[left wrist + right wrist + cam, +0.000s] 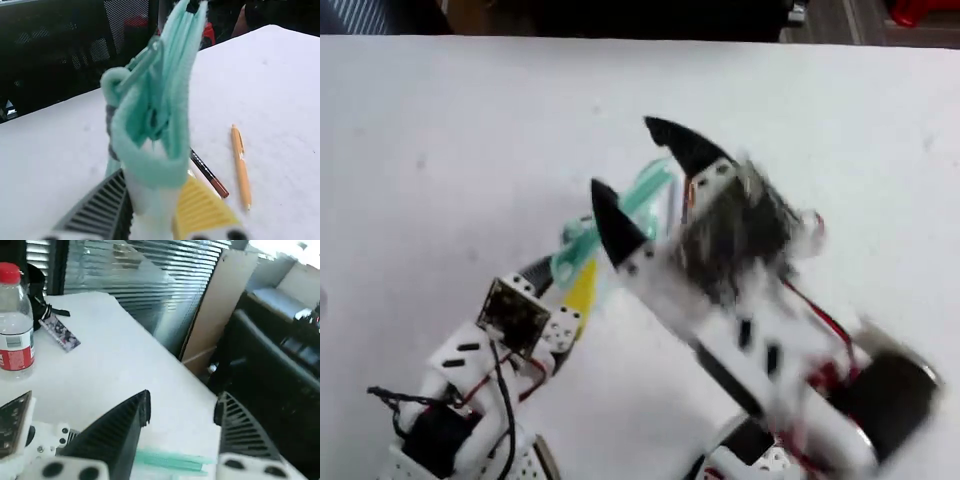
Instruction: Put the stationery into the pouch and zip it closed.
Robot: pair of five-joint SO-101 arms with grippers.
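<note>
White tabletop bore an orange pen and a pencil; left gripper pinched the teal pouch, right gripper gaped empty.

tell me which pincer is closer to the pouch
Left. The left pincer is shut on the pouch, holding it up off the table. The right pincer hangs open over the pouch's other end.
</note>
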